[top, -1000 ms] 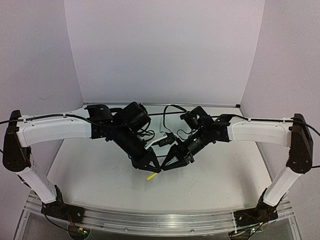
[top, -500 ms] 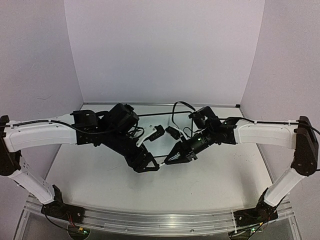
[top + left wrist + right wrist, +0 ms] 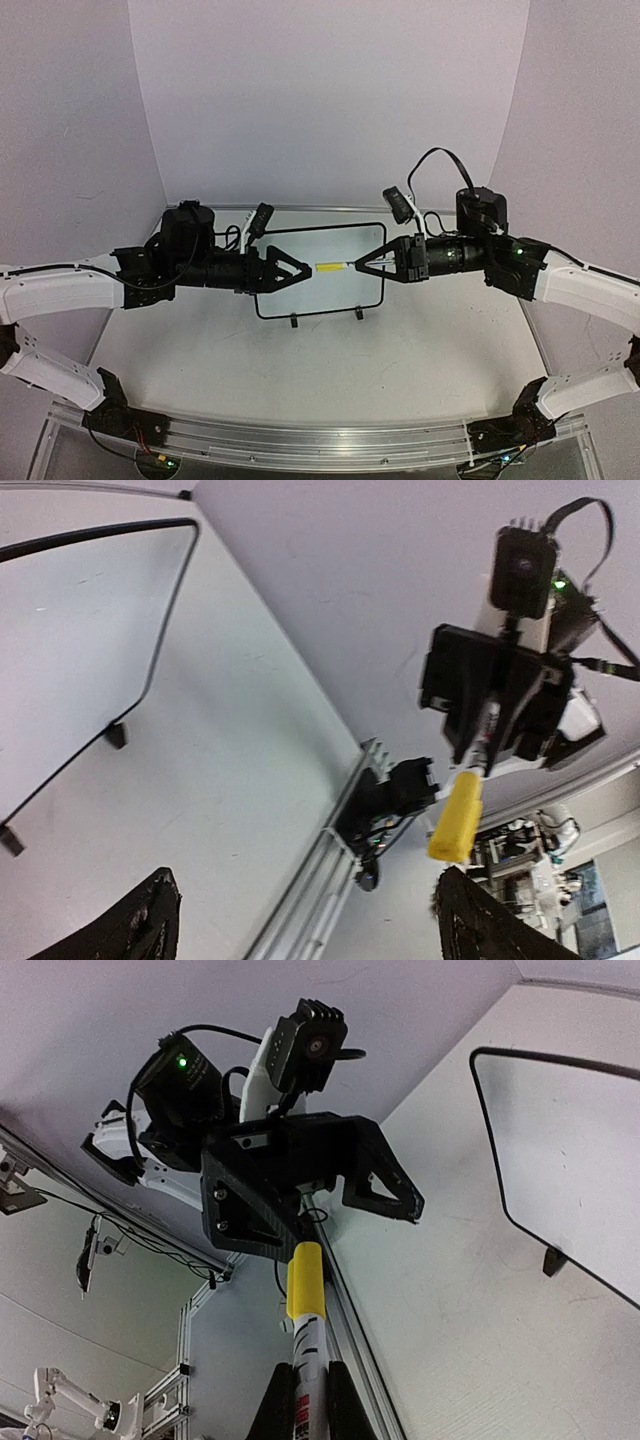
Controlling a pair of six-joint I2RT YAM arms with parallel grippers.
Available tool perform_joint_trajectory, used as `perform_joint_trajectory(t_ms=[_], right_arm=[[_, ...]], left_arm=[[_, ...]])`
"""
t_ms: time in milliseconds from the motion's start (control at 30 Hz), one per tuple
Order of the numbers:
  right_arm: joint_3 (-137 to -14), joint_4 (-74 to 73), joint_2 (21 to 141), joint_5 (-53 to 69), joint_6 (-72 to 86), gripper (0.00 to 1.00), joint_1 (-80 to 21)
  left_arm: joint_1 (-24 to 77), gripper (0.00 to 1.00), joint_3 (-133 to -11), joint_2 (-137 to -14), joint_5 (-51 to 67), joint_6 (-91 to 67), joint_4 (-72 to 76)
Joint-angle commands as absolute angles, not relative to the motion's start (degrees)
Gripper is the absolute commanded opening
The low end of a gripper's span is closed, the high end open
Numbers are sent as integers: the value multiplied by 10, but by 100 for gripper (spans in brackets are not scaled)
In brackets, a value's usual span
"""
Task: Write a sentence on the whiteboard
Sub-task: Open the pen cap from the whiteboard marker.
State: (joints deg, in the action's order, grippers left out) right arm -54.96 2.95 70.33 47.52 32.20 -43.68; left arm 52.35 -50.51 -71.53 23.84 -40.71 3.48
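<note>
The whiteboard (image 3: 320, 295) stands on its two clip feet near the middle of the table (image 3: 420, 370), with its white face turned toward the arms. No writing can be made out on it in any view.

Both arms reach in from either side and meet in front of the board's upper half. The right gripper (image 3: 360, 266) is clamped tight on the body of a marker (image 3: 330, 268). The marker lies roughly level across the board's face, and its yellow end points at the other arm. The left gripper (image 3: 300, 275) holds nothing. Its jaws are spread wide, just off the yellow end and not touching it.

The step in hand looks like readying the marker, not writing, since no tip is against the board. The yellow end is probably a cap. If so, the next move calls for the left jaws to close on it and pull it straight off while the right grip holds firm. The right arm would then have to turn the tip toward the board's upper left corner and press it lightly, so the board does not tip back on its feet.
</note>
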Motion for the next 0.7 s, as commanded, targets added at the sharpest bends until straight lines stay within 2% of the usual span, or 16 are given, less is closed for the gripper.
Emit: perform_joint_trajectory(t_ms=[0, 233, 267, 300, 333, 400, 567, 667], right_arm=[[-548, 81, 691, 495, 312, 0, -440], [-549, 88, 699, 508, 314, 0, -444], [-551, 90, 701, 509, 314, 0, -445], [-552, 92, 702, 511, 314, 0, -446], [-554, 93, 705, 513, 314, 0, -447], [-558, 94, 712, 520, 315, 0, -449], [-562, 94, 728, 530, 313, 0, -450], [-562, 95, 731, 531, 313, 0, -451]], left_arm=[[526, 87, -526, -721, 336, -498, 195], [526, 87, -533, -755, 384, -530, 245], [526, 84, -535, -759, 388, -532, 246], [526, 81, -537, -764, 392, -535, 247], [526, 71, -538, -768, 398, -539, 254], [526, 60, -540, -779, 414, -553, 273], [527, 48, -539, -786, 427, -567, 300], [526, 36, -536, -785, 425, -567, 300]])
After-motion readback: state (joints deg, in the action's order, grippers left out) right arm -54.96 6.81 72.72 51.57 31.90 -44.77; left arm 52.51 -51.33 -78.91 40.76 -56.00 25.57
